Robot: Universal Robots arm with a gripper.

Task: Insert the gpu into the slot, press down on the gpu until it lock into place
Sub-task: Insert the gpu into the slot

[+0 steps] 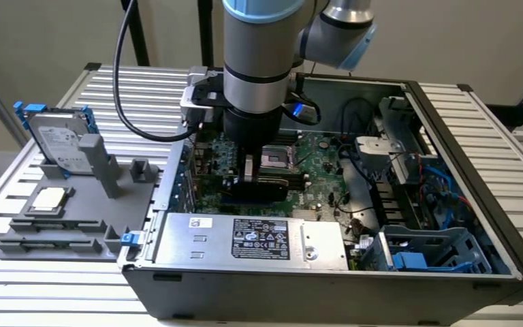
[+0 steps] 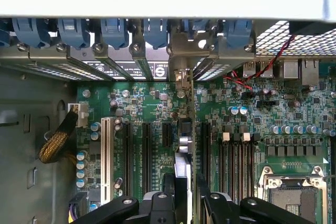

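Exterior view: you have the gripper (image 1: 254,176) down inside the open computer case (image 1: 289,296). Its fingers are closed on the gpu (image 1: 259,189), which stands on edge over the green motherboard (image 1: 321,160), near the silver power supply (image 1: 188,238). That box carries a dark label (image 1: 259,238) whose print is too small to read. On the exterior view's left, a grey fixture (image 1: 107,174) holds a hard drive (image 1: 57,139) with a white label, likewise unreadable. Wrist view: the gripper (image 2: 184,205) clamps the gpu (image 2: 181,174) edge-on between two black fingers (image 2: 157,208). The card runs among the black expansion slots (image 2: 146,156), with a white slot (image 2: 106,156) further off. Its metal bracket (image 2: 181,72) reaches the row of blue clips (image 2: 113,30). White printing on a neighbouring plate (image 2: 157,70) is illegible. You cannot tell whether the card is seated in the slot.
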